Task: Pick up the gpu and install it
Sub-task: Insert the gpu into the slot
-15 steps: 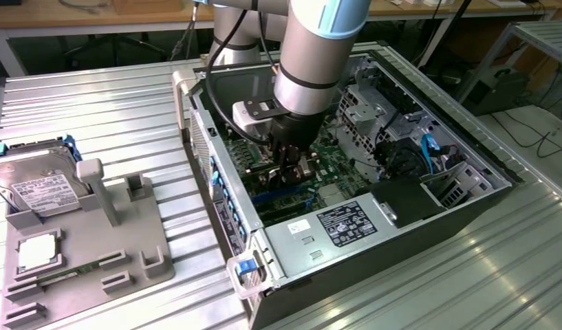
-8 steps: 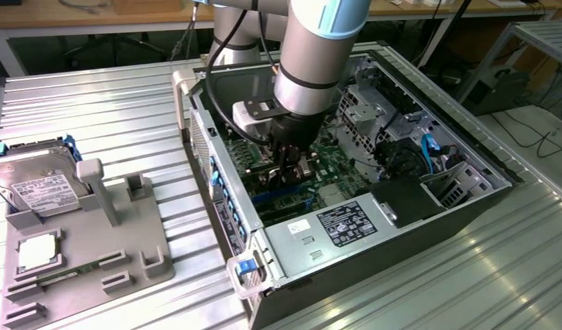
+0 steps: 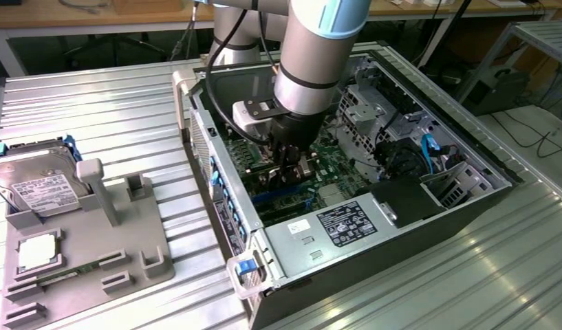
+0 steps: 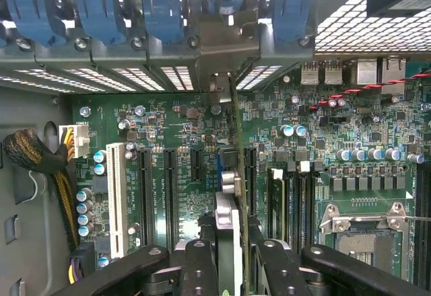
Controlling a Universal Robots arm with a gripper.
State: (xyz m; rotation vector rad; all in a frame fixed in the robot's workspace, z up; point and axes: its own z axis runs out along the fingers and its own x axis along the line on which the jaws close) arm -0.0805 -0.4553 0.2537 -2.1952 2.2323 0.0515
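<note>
At the exterior view's left you have a grey holder (image 3: pixel 97 275) lying on the ribbed metal tabletop (image 3: pixel 106 117); a silver hard drive (image 3: pixel 38 185) with a white label leans in its far end; nearer, a square chip (image 3: pixel 40 251) sits in one of its pockets.

To the right of the holder the computer case (image 3: pixel 262 237) lies open, well apart from the hard drive; the arm (image 3: pixel 313 55) comes down from the far side into the middle of the case. The gripper (image 3: pixel 293 161) hangs low over the green motherboard (image 3: pixel 340 168); in the wrist view you see its black fingers (image 4: pixel 199 269) clamped on the gpu (image 4: pixel 229 222), one on each face.

The gpu stands on edge between them, inside the case, right over the row of black expansion slots (image 4: pixel 168 188); one end of it reaches the slotted rear wall (image 4: pixel 161 74) of the case, beside the blue clips (image 4: pixel 94 13); whether its lower edge sits in a slot you cannot tell.

Further to the exterior view's right, the silver power supply (image 3: pixel 340 227) with its black label fills the near corner of the case; blue cables (image 3: pixel 430 155) loop along the right side.
</note>
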